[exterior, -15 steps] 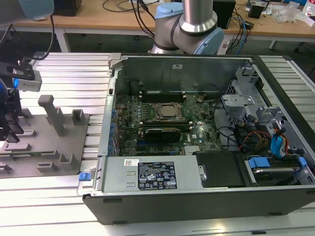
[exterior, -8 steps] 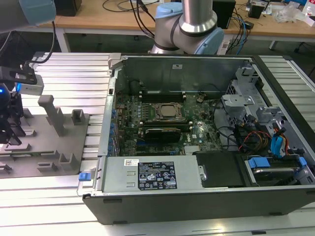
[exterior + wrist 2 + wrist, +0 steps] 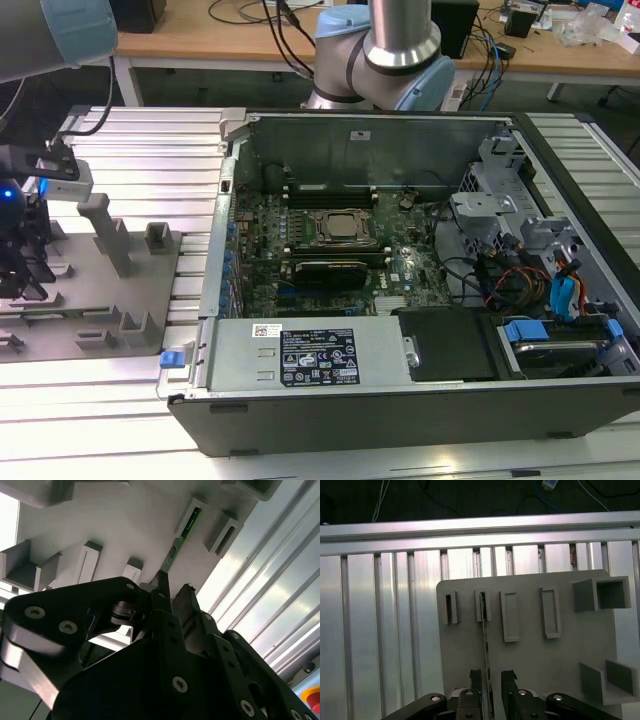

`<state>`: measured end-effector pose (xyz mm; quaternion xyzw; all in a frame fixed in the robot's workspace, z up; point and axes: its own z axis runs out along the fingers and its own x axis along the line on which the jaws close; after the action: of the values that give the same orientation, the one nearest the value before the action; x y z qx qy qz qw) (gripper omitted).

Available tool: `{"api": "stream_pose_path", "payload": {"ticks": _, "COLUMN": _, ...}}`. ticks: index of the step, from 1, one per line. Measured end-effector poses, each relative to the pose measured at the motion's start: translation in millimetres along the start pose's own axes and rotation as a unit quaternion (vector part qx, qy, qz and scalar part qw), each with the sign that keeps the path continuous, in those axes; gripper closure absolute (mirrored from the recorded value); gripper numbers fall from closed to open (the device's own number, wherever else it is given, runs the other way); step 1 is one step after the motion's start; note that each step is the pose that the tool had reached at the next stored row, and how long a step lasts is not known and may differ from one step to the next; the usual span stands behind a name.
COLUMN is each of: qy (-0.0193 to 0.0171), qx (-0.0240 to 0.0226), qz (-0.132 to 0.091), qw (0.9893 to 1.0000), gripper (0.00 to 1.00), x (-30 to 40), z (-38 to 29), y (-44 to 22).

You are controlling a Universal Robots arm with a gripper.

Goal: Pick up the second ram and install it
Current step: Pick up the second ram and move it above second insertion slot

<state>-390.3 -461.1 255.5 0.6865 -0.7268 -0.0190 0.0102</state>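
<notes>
Straddling the second ram (image 3: 485,640), the gripper (image 3: 491,680) has its jaws part open. One of the fingers (image 3: 475,685) sits just beside the stick's face; the other stands off w/ a dark gap between it and the board. Can't tell if the nearer one actually touches. Nothing is clamped yet.

The ram stands on edge and reads as a thin green line in both wrist views. Its far end is seated in a narrow slotted holder (image 3: 483,605) on the grey fixture plate (image 3: 535,680), and its near end runs in between the jaws. More empty-looking slotted holders stand in a row beside that one.

The plate lies on the ribbed aluminium tabletop (image 3: 380,630). In the exterior view, plate and gripper are at the far left of the frame, approx mid-height. The open PC case (image 3: 400,425) takes the centre and right, well apart from them, w/ the motherboard (image 3: 262,235) and processor socket (image 3: 343,227) visible inside.
</notes>
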Motion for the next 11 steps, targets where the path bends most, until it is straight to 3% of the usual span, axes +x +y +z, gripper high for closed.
{"api": "stream_pose_path", "payload": {"ticks": 11, "qy": 0.0, "qx": 0.0, "qz": 0.0, "qw": 1.0, "gripper": 0.7, "x": 4.2, "z": 20.3, "y": -1.1}}
